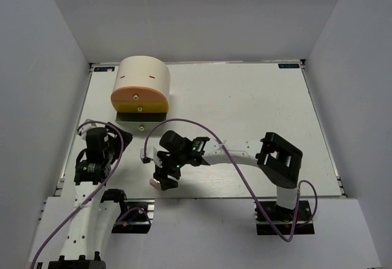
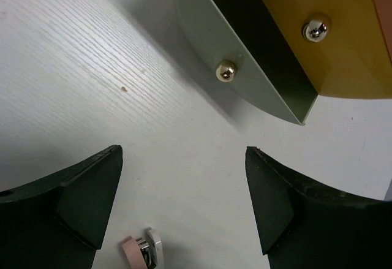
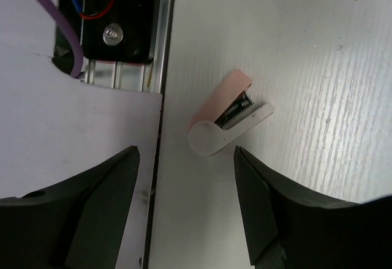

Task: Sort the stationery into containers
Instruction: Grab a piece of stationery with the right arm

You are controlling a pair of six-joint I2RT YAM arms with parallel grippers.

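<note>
Jaws: both pairs stand wide apart and hold nothing. Item: one small pink-white piece, most likely a mini stapler, though the metal in its mouth is too small to tell for certain. Position: flat on the table, close to the near edge and just beside the metal rail that runs along it. Relation to the right gripper: the piece lies just ahead of the fingertips and a little toward the right-hand finger, touching neither. Long axis: diagonal in the right wrist view, with the rounded hinge end nearest the jaws and the open mouth pointing up and away to the right, so it sits aslant to the line on which the fingers close. Judgement: a turn of the wrist and a short advance would set the fingers across its narrow sides. Left gripper: further off, facing the pulled-out drawer; the piece shows only at the bottom edge of its view. Nearer arm: the right. Container: cream-beige cylinder at the far left of the table, well apart from the piece.
</note>
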